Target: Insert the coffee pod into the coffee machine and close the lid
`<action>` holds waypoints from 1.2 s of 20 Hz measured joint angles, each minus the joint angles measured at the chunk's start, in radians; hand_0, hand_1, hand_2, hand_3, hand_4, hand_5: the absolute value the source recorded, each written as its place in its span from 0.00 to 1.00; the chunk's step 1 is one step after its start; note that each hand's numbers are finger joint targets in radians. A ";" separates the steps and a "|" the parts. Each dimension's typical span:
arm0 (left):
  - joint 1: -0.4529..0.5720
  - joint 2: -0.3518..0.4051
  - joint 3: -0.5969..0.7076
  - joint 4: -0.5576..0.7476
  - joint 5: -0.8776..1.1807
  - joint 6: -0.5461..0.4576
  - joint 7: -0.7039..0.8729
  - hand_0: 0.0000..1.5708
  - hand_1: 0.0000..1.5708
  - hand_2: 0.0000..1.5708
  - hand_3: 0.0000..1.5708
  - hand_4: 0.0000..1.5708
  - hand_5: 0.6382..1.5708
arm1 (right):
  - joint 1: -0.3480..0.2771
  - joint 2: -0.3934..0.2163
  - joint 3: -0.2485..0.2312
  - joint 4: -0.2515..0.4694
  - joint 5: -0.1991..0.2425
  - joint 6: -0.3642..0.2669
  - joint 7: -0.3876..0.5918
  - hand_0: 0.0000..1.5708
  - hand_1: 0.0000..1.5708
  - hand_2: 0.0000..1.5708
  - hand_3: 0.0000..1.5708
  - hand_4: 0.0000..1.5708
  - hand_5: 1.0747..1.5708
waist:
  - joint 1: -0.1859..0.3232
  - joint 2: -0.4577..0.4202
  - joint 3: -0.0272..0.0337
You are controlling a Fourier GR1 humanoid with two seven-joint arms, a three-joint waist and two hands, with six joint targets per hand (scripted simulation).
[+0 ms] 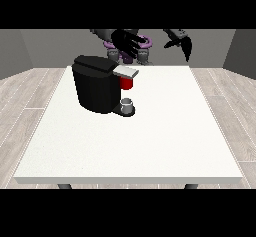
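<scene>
front view, from my remote station: the black coffee machine (96, 83) sits on the white table (150, 141), left of centre, its grey lid (126, 71) jutting out over a red thing at the machine (127, 83). a small grey thing (127, 103) stands on the machine's base below; i cannot tell it for the pod. the hand at the view's left (128, 43) hovers behind the machine, fingers spread apart. the hand at the view's right (181, 42) hangs above the table's far edge, fingers straight, pointing downward.
</scene>
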 measured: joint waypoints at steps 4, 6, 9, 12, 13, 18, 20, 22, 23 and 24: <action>-0.011 -0.009 -0.021 -0.012 -0.009 0.006 -0.008 0.00 0.00 0.00 0.00 0.25 1.00 | -0.073 -0.003 0.011 0.025 0.042 -0.023 0.001 0.00 0.00 0.00 0.00 0.19 1.00 | 0.031 0.030 0.0001; -0.013 -0.009 -0.026 -0.015 -0.009 0.003 -0.023 0.00 0.00 0.00 0.00 0.24 1.00 | -0.117 -0.023 0.001 0.038 0.049 -0.018 0.001 0.00 0.00 0.00 0.00 0.17 1.00 | 0.047 0.050 -0.0001; -0.027 -0.004 -0.022 -0.017 0.003 -0.004 -0.015 0.00 0.00 0.00 0.00 0.28 1.00 | -0.173 -0.024 -0.005 0.060 0.062 -0.027 0.028 0.00 0.00 0.00 0.00 0.06 1.00 | 0.065 0.056 -0.0001; -0.043 0.017 -0.006 -0.020 0.025 -0.022 -0.008 0.00 0.00 0.00 0.00 0.25 1.00 | -0.198 -0.010 -0.002 0.077 0.079 -0.046 0.023 0.00 0.00 0.00 0.00 0.09 1.00 | 0.080 0.070 -0.0002; -0.044 0.016 -0.008 -0.018 0.023 -0.021 -0.016 0.00 0.00 0.00 0.00 0.27 1.00 | -0.216 -0.010 -0.001 0.084 0.085 -0.049 0.028 0.00 0.00 0.00 0.00 0.06 1.00 | 0.086 0.076 -0.0001; -0.060 0.014 -0.010 -0.017 0.028 -0.020 -0.040 0.00 0.00 0.00 0.00 0.25 1.00 | -0.285 -0.016 0.001 0.116 0.112 -0.052 0.025 0.00 0.00 0.00 0.00 0.00 1.00 | 0.109 0.111 -0.0003; -0.071 0.009 -0.027 -0.036 0.029 -0.028 -0.031 0.00 0.00 0.00 0.00 0.23 1.00 | -0.324 -0.033 -0.009 0.141 0.127 -0.065 0.027 0.00 0.00 0.00 0.00 0.00 1.00 | 0.143 0.133 -0.0003; -0.075 0.018 -0.019 -0.030 0.036 -0.035 -0.046 0.00 0.00 0.00 0.00 0.27 1.00 | -0.354 -0.038 -0.014 0.151 0.126 -0.055 0.031 0.00 0.00 0.00 0.00 0.00 1.00 | 0.153 0.147 -0.0004; -0.073 0.017 -0.025 -0.037 0.033 -0.036 -0.047 0.00 0.00 0.00 0.00 0.27 1.00 | -0.369 -0.052 -0.021 0.161 0.125 -0.045 0.029 0.00 0.00 0.00 0.00 0.00 1.00 | 0.161 0.152 -0.0004; -0.077 0.023 -0.022 -0.038 0.041 -0.046 -0.046 0.00 0.00 0.00 0.00 0.24 1.00 | -0.377 -0.053 -0.021 0.168 0.130 -0.046 0.027 0.00 0.00 0.00 0.00 0.00 1.00 | 0.167 0.158 -0.0003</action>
